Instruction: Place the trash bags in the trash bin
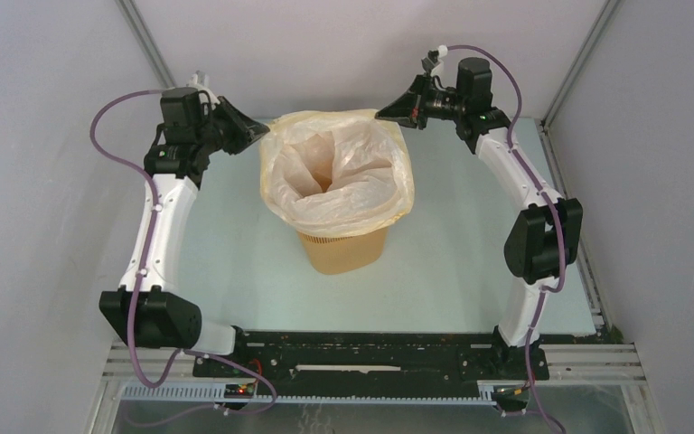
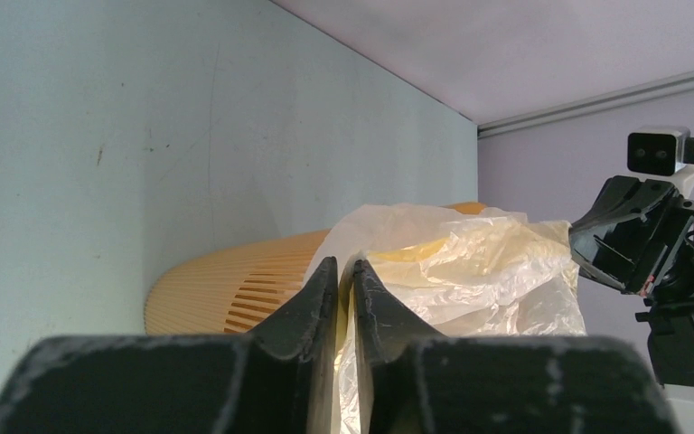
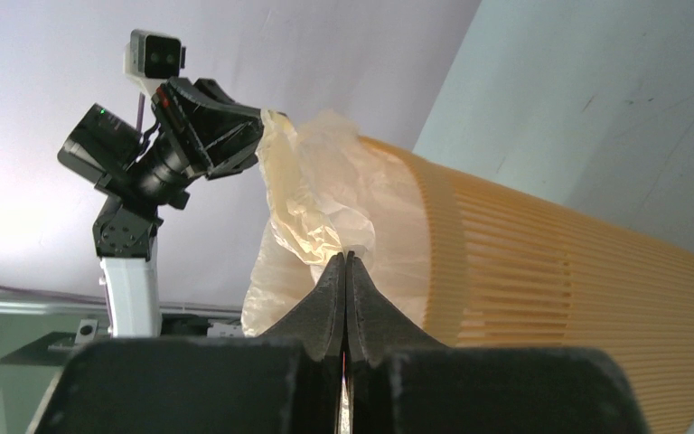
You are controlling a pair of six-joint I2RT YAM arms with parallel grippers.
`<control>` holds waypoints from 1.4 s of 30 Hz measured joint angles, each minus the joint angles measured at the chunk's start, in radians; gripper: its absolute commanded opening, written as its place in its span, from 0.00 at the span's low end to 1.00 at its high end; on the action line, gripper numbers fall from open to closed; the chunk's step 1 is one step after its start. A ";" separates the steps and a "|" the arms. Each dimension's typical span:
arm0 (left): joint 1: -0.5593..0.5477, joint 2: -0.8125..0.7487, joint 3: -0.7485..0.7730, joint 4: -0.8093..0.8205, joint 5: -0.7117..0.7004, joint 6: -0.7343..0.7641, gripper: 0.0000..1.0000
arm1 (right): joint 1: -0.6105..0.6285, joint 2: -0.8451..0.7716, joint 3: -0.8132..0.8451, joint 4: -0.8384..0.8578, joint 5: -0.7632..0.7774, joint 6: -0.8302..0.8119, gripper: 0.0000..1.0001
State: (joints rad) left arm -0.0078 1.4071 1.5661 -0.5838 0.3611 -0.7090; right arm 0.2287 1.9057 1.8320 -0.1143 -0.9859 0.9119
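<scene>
Tabletop (image 1: 470, 271): bag (image 1: 336, 181) btwn both jaws

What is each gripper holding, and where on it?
Both pinch the thin translucent cream plastic bag by its rim: left gripper on the left side, right gripper on the right.

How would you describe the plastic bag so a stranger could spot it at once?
At the middle of the pale table stands a ribbed yellow-orange bin. The plastic bag lines its mouth, folded over the rim. It is the only thin, crinkly, translucent cream thing there.
</scene>
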 measured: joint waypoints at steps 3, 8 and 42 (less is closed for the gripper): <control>0.000 0.021 0.000 0.007 -0.001 0.000 0.10 | -0.004 0.038 0.035 -0.023 0.020 -0.012 0.00; 0.000 0.071 0.000 0.014 0.000 -0.010 0.07 | -0.019 0.112 0.104 -0.077 0.048 -0.034 0.00; 0.001 -0.137 -0.197 -0.208 -0.069 -0.025 0.80 | -0.105 0.054 0.208 -0.753 0.211 -0.369 0.70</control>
State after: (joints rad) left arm -0.0071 1.2701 1.3693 -0.7921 0.2920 -0.7338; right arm 0.1234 1.9594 2.0396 -0.8677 -0.7750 0.5426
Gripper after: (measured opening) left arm 0.721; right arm 0.649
